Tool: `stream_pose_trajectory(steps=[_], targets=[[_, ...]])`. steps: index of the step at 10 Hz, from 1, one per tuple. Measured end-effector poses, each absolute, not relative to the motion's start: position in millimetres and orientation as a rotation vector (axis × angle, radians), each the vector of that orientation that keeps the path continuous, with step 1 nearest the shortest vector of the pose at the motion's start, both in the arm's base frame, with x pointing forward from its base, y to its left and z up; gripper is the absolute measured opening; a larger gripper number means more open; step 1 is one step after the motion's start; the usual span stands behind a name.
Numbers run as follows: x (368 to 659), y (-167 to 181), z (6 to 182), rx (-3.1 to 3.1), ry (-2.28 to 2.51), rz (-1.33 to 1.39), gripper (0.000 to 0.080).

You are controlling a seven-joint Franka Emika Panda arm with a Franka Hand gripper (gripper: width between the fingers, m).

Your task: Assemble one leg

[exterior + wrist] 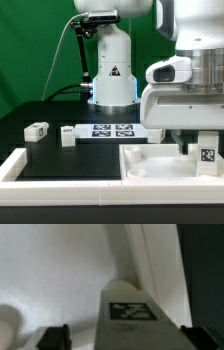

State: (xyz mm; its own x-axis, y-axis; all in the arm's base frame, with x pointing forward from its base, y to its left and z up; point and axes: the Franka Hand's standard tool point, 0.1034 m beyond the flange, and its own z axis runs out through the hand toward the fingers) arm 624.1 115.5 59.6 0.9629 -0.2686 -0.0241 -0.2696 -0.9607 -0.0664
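Note:
The leg (207, 154), a small white post with a square marker tag, stands upright on the large white square piece (150, 160) near its raised rim, at the exterior view's right. My gripper (200, 148) hangs over it with the jaws on either side. In the wrist view the leg (130, 308) lies between the two black fingertips (52, 336). One finger is against the leg's side, and a clear gap shows between the other finger and the leg. The gripper (128, 339) is open around the leg.
Two more small white posts (37, 130) (68, 137) lie on the black table at the exterior view's left. The marker board (113, 130) lies to the right of them, before the arm's base (112, 90). A white rim (15, 165) runs along the front left.

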Motion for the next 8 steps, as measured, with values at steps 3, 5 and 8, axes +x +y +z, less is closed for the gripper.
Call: stream_pose_trajectory(steps=[3,5,8], targets=[[624.1,115.6,59.6,-3.04,0.441,0.024,0.0284],[624.1,115.5,59.6,-3.035,0.471,0.025,0.0284],[623.1,116.1,58.9,-2.923,0.904,0.048,0.0285]])
